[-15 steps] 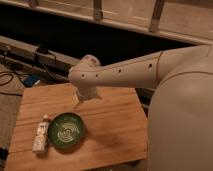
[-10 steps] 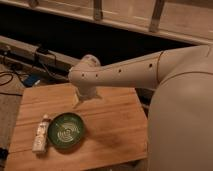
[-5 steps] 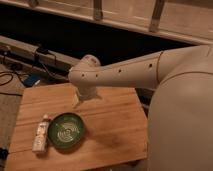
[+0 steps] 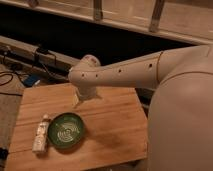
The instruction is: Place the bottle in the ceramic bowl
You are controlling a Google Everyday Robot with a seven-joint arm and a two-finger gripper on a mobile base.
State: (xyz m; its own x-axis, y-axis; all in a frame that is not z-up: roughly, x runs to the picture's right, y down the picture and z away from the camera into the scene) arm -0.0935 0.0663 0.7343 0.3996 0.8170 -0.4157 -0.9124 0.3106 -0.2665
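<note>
The bottle (image 4: 41,133) lies on the wooden table (image 4: 115,125) at the front left, white cap pointing away, cream label toward me. The dark green ceramic bowl (image 4: 66,130) with pale rings sits right beside it on its right, nothing inside. My gripper (image 4: 79,98) hangs from the white arm above the table's far middle, behind and a little right of the bowl, well apart from the bottle.
The white arm (image 4: 125,72) reaches in from the right across the table's back edge. Dark cables (image 4: 42,55) and a ledge run behind the table at the left. The robot's large white body (image 4: 185,125) fills the right side.
</note>
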